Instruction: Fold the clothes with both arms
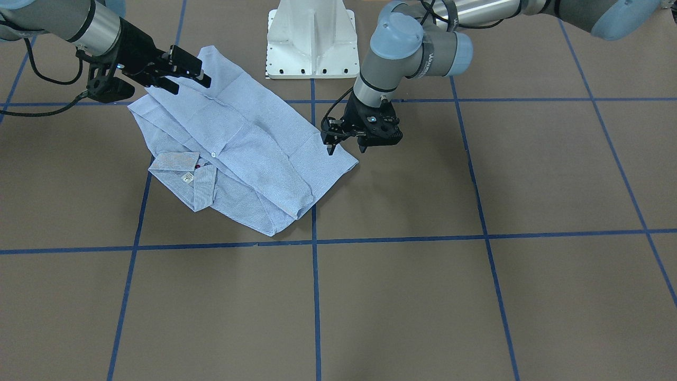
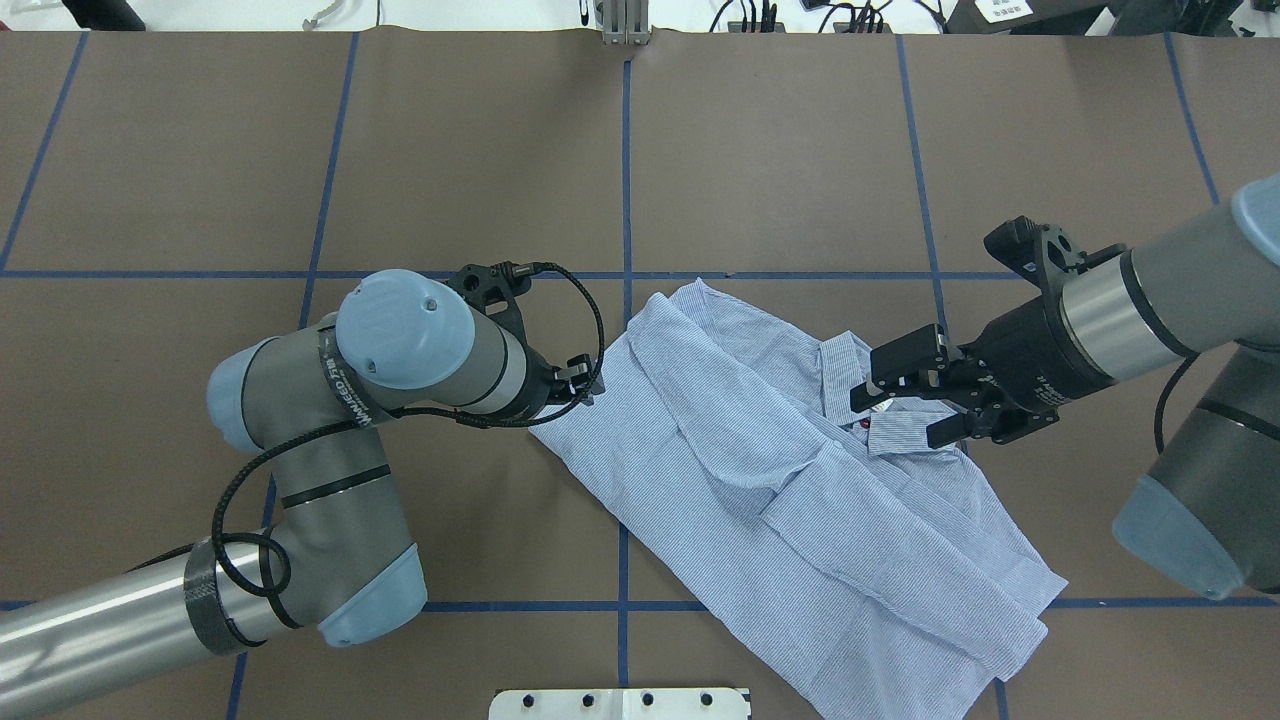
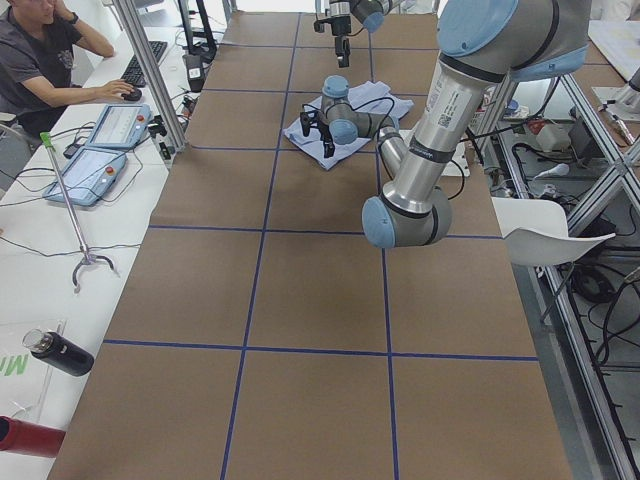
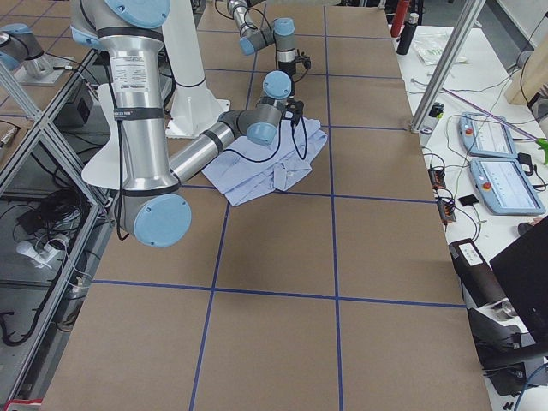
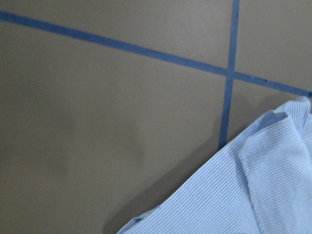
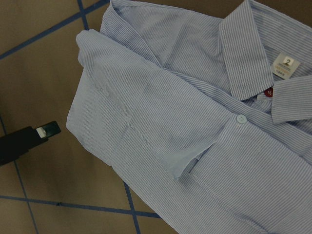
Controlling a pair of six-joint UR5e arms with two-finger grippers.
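The light blue and white striped shirt (image 1: 243,153) lies flat on the brown table with its sleeves folded in over the body. Its collar (image 1: 182,166) and white neck label face up. It also shows in the overhead view (image 2: 800,500) and the right wrist view (image 6: 185,122). My left gripper (image 1: 346,150) is open and empty, fingers pointing down, at the shirt's side edge (image 2: 585,380). My right gripper (image 1: 190,85) is open and empty, hovering tilted high above the shirt; in the overhead view it (image 2: 895,418) lies over the collar. The left wrist view shows only a shirt corner (image 5: 253,185).
The white pedestal base (image 1: 312,39) stands close behind the shirt. Blue tape lines (image 1: 316,296) divide the brown table. An operator (image 3: 40,60) sits at a desk beside the table's far edge, with control tablets (image 3: 100,150) and bottles (image 3: 55,352).
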